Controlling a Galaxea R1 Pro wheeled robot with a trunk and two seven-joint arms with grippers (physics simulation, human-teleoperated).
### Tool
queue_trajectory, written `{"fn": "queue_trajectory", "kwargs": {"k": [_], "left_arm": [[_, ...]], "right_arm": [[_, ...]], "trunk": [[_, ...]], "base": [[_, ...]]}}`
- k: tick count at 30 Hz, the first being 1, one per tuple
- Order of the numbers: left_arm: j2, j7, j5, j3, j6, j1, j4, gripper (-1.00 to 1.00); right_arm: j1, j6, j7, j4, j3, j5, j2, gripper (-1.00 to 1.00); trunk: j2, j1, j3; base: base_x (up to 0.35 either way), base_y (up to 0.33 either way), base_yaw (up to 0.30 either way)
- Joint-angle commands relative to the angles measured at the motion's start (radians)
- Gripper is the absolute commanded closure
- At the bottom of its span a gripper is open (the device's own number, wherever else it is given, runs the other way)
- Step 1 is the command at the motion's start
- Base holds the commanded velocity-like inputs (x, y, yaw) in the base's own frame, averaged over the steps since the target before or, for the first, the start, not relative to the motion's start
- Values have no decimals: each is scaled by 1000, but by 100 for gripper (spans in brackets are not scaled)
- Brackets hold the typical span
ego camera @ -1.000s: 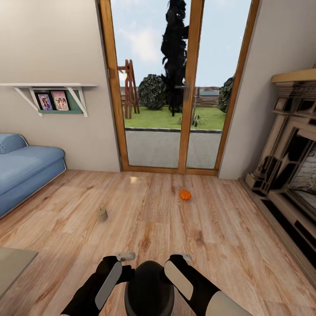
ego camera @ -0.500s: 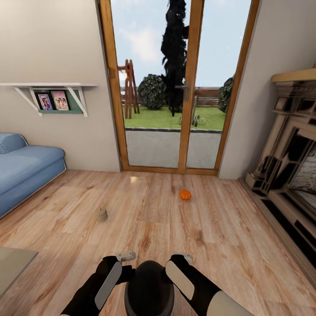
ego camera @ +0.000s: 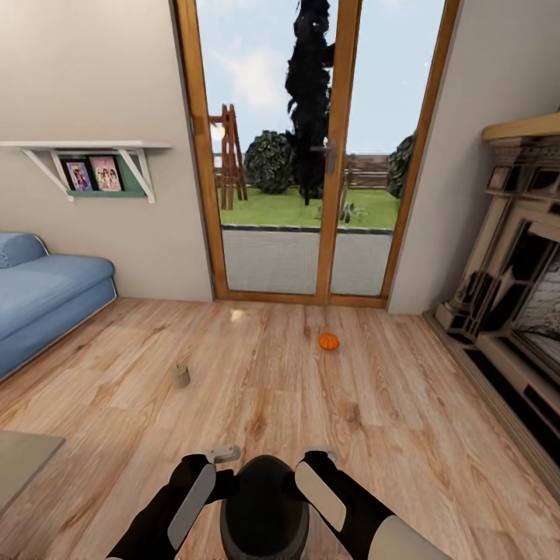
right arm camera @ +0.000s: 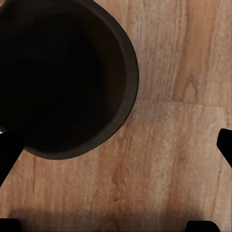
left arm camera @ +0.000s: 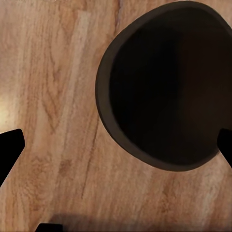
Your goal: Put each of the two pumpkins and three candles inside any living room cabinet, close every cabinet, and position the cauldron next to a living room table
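One small orange pumpkin (ego camera: 329,341) sits on the wooden floor ahead, a little right of centre. A short whitish-grey candle (ego camera: 180,376) stands on the floor to the left, nearer to me. My left gripper (ego camera: 223,453) and right gripper (ego camera: 320,451) hang low in front of me, both far from these two things. In the left wrist view the left gripper (left arm camera: 116,147) is open and holds nothing, and so is the right gripper (right arm camera: 116,145) in its own view. A dark round shape (ego camera: 264,505) lies between my arms; I cannot tell if it is the cauldron or my own trunk. The cabinet is out of view.
Glass patio doors (ego camera: 311,155) close the far wall. A blue sofa (ego camera: 47,303) stands on the left under a wall shelf (ego camera: 93,167). A stone fireplace (ego camera: 513,311) lines the right side. A flat greyish corner (ego camera: 19,459) shows at the lower left.
The whole picture has shifted up a little, so the camera has moved. The pumpkin, the candle and both grippers keep their places.
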Motion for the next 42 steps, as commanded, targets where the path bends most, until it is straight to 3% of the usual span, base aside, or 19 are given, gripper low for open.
{"fn": "queue_trajectory", "kwargs": {"k": [1, 5, 9, 21, 31, 37, 42], "left_arm": [[1, 10, 11, -2, 0, -1, -1, -100], [1, 4, 12, -2, -2, -1, -1, -100], [5, -77, 7, -2, -3, -1, -2, -100], [10, -183, 8, -2, -2, -1, -1, -100], [13, -205, 7, 4, -5, -1, -2, -100], [14, -206, 7, 43, -10, -1, -2, -100], [15, -206, 6, 106, -11, -1, -2, -100]], "right_arm": [[-1, 1, -5, -1, 4, -7, -1, -100], [-1, 1, -1, -1, 3, -6, -1, -100], [-1, 1, 0, -1, -15, -6, -1, -100], [-1, -21, 1, -2, -19, -6, -1, -100], [-1, -39, 4, -1, -19, -6, -20, -100], [-1, -40, 5, -1, -19, -6, -20, -100], [-1, -40, 5, -1, -19, -6, -21, -100]], "trunk": [[-8, 4, -4], [-36, 19, -17], [-64, 34, -29], [-148, 80, -67], [-218, 119, -98], [-260, 142, -117], [-295, 161, -133]], "base": [[0, 0, 0], [0, 0, 0], [0, 0, 0], [0, 0, 0], [0, 0, 0], [0, 0, 0], [0, 0, 0]]}}
